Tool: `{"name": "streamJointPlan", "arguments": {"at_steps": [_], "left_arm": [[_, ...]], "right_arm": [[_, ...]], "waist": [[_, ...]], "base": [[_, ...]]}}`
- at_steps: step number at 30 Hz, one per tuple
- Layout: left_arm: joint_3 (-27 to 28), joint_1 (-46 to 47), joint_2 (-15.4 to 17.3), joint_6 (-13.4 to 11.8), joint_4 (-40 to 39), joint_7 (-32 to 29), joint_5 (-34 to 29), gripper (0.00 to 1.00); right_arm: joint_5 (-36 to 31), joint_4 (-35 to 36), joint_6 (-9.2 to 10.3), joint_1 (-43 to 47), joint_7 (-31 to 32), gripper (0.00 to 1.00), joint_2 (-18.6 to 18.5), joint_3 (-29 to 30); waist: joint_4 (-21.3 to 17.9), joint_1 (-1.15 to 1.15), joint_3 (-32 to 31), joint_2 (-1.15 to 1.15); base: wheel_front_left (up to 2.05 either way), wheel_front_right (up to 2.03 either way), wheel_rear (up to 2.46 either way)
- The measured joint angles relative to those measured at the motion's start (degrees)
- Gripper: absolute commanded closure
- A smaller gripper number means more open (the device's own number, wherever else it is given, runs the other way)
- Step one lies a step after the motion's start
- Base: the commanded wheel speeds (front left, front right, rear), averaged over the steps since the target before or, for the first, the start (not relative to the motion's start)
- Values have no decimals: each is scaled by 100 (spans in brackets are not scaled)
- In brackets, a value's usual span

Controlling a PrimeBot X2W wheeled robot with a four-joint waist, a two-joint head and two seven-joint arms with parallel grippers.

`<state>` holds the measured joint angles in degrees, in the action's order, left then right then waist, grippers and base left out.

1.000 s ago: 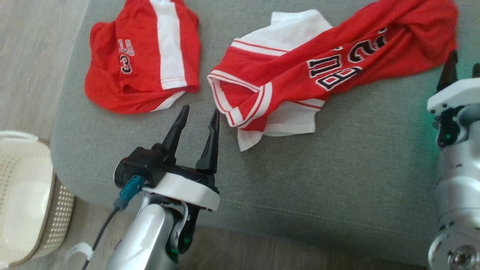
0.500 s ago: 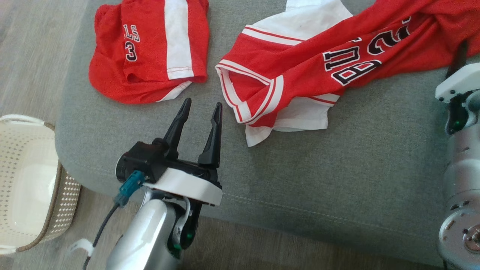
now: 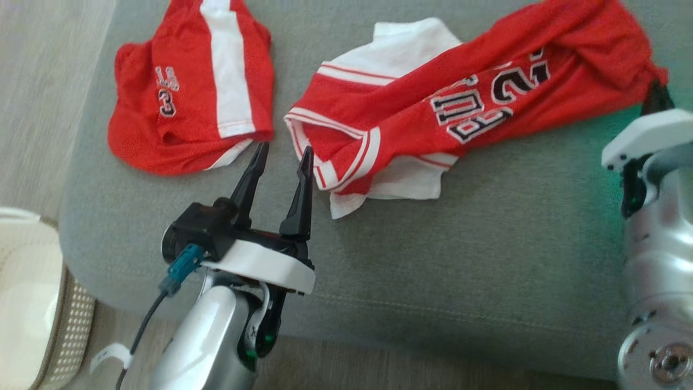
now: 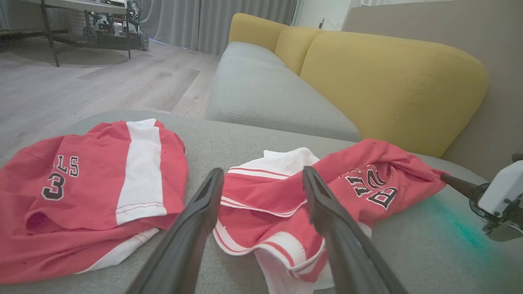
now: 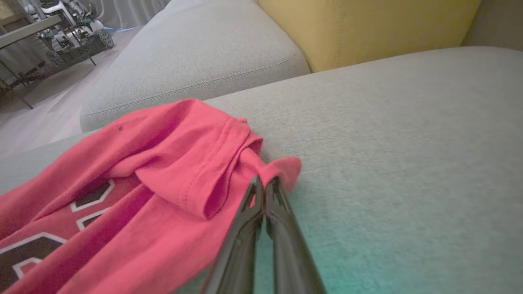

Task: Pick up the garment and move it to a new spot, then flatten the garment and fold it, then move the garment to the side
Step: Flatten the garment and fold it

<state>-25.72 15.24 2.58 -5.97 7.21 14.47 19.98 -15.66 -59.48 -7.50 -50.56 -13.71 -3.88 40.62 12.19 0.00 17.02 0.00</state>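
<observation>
Your right gripper (image 5: 264, 183) clenches the right end of the red-and-white mesh jersey (image 3: 411, 114); it stretches leftward toward your released left gripper (image 3: 281, 157).

Shorts (image 3: 189, 92) clipped by the top edge in the head view. Basket (image 3: 32, 303) half out of frame, blurred. Jersey (image 3: 433, 108) lettering partly folded over, still partly readable. Right gripper (image 3: 654, 91) tips tucked under jersey hem; arm cut at right edge.
</observation>
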Motion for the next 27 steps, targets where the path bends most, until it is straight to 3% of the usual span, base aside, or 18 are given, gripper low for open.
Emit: {"name": "streamJointPlan", "arguments": {"at_steps": [6,15,16,17,21,27], "left_arm": [[56,-286,1,45,41,0,1,0],[51,-638,5,47,77,0,93,0],[47,-677,7,46,76,0,94,0],[35,-703,8,48,77,0,94,0],[20,-715,7,49,78,0,93,0],[29,-719,9,74,92,0,86,0]], "right_arm": [[1,407,0,631,57,100,31,-16],[382,923,0,1993,880,100,91,80],[368,981,-1,2142,978,60,109,92],[382,1060,-1,2269,993,0,135,129],[460,1266,0,2486,989,0,142,-12],[1135,1840,0,2500,695,0,141,-898]], "waist": [[-280,0,-444,0],[-645,0,-1113,0],[-679,0,-1162,0],[-706,0,-1200,0],[-756,0,-1283,0],[-724,0,-1338,0]], "base": [[0,0,0],[0,0,0],[0,0,0],[0,0,0],[0,0,0],[0,0,0]]}}
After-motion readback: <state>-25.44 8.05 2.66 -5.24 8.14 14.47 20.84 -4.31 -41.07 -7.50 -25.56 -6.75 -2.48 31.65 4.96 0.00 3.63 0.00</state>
